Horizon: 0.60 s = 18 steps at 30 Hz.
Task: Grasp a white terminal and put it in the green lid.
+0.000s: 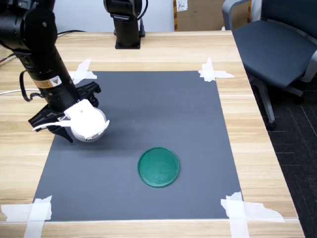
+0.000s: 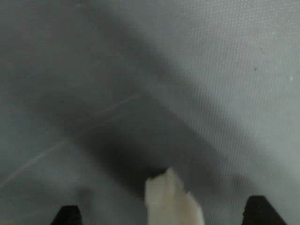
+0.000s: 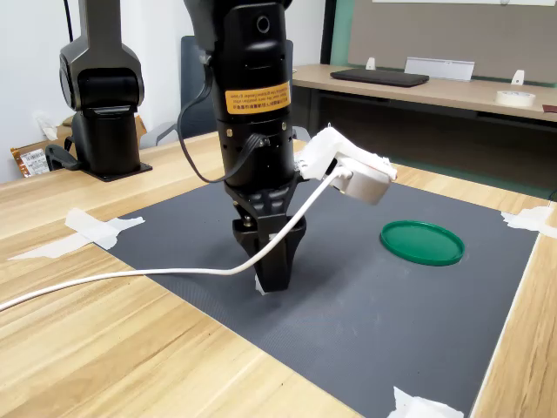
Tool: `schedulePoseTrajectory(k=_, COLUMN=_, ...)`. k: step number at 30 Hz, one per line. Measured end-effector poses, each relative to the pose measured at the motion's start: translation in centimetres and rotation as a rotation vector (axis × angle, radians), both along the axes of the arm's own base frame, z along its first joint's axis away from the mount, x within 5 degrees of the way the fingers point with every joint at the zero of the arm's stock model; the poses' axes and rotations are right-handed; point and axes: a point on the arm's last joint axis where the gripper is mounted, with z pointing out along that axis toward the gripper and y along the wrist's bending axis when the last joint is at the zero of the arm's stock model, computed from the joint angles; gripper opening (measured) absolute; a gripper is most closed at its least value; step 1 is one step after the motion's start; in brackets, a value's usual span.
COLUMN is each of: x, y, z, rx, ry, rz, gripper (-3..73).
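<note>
The green lid lies flat on the dark mat that is taped to the wooden desk, toward the near middle in the first exterior view, and nothing lies inside it in either exterior view. The arm stands well apart from it, over the mat's edge at the first exterior view's left, with its gripper pointed straight down and its tips at the mat. In the second exterior view the black fingers are open but overlap from this side, and a small pale bit shows at their tip, touching the mat. The wrist view shows the white terminal as a blurred pale block between the two dark finger tips, which stand apart on either side of it; whether they actually pinch it I cannot tell
</note>
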Motion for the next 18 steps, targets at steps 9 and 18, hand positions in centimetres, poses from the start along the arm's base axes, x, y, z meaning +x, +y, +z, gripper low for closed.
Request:
schedulePoseTrajectory(k=9, x=0.63, y=-0.17, z=-0.26, rx=0.000, ry=0.000, rz=-0.011, gripper=66.1)
schedulePoseTrajectory(k=18, x=0.75, y=-0.45, z=-0.56, rx=-0.026, ry=0.018, rz=0.001, gripper=66.1)
